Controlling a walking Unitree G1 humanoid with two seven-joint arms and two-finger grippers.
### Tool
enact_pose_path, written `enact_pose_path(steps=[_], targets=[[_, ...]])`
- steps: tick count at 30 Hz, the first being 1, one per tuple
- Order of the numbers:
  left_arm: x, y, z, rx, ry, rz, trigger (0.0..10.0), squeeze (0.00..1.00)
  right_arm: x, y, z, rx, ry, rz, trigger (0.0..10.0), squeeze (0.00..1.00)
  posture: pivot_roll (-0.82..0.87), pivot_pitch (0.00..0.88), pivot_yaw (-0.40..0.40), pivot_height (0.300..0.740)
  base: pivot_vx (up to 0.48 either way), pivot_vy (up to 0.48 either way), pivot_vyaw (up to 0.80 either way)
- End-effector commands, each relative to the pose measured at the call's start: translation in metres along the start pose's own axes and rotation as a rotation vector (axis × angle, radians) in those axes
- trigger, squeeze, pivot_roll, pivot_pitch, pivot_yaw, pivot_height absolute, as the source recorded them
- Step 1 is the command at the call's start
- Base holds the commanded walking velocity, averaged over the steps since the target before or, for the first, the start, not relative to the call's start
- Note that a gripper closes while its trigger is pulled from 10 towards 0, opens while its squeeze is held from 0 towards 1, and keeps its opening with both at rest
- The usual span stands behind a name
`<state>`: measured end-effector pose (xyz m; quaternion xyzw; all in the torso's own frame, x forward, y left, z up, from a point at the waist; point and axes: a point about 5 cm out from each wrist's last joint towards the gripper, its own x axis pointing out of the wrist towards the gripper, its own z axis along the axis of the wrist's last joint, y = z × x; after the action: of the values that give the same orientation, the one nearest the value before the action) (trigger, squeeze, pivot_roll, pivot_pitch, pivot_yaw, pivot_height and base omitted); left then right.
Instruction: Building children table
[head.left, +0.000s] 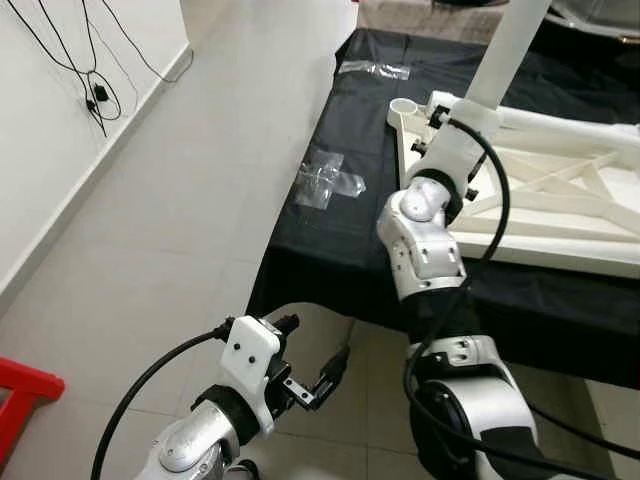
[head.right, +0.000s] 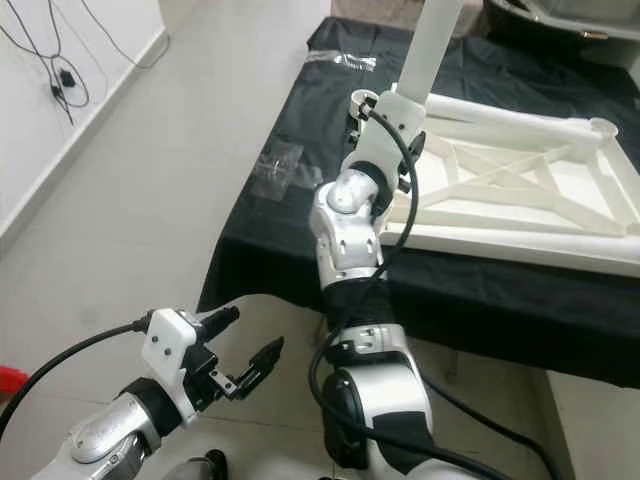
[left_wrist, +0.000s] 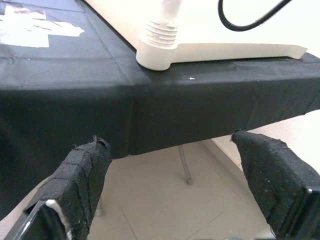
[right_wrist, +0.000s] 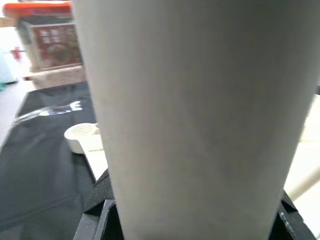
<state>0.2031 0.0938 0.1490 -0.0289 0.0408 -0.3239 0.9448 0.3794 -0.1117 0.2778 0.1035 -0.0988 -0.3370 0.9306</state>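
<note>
**White leg held upright over the upturned table frame**

The white table frame (head.right: 520, 205) lies upside down on the black cloth (head.left: 330, 230); a white table leg (head.left: 512, 45) stands upright at the frame's near corner, in the corner socket (head.left: 402, 107); the right gripper (right_wrist: 192, 210) has its black fingers pinched around that leg. Pieces of clear tape are stuck on the cloth beside the frame. The left gripper (head.left: 325, 378) hangs low over the tiled floor (head.left: 180, 220), in front of the cloth's edge, its fingers (left_wrist: 80, 180) spread apart and holding nothing.
</note>
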Motion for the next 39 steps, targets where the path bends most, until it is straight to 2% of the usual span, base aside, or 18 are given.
enact_pose_path(steps=[1,4,6,9,24,39], targets=[[-0.001,-0.004,-0.003,-0.005,0.011,-0.011,10.0,0.0,0.005,-0.03,-0.051,-0.037,0.246,-0.207,10.0,0.0,0.11,0.244,-0.05,0.74,0.0,0.0,0.0],[-0.001,-0.004,-0.003,-0.005,0.011,-0.011,10.0,0.0,0.005,-0.03,-0.051,-0.037,0.246,-0.207,10.0,0.0,0.11,0.244,-0.05,0.74,0.0,0.0,0.0],[-0.001,-0.006,-0.003,0.0,0.011,-0.024,10.0,0.0,0.0,-0.028,-0.051,-0.048,0.246,-0.269,10.0,0.0,0.12,0.236,-0.05,0.74,0.0,0.0,0.0],[-0.001,-0.007,-0.004,0.003,0.011,-0.034,10.0,0.0,-0.003,-0.026,-0.052,-0.042,0.252,-0.278,10.0,0.0,0.12,0.234,-0.051,0.74,0.0,0.0,0.0],[-0.002,-0.011,-0.002,0.033,-0.019,-0.073,10.0,0.0,-0.009,-0.015,-0.047,-0.035,0.213,-0.241,10.0,0.0,0.11,0.215,-0.046,0.74,0.0,0.0,0.0],[-0.003,-0.004,0.004,0.118,-0.08,0.053,10.0,0.0,-0.011,-0.012,-0.053,-0.041,0.228,-0.212,10.0,0.0,0.11,0.223,-0.05,0.74,0.0,0.0,0.0]])
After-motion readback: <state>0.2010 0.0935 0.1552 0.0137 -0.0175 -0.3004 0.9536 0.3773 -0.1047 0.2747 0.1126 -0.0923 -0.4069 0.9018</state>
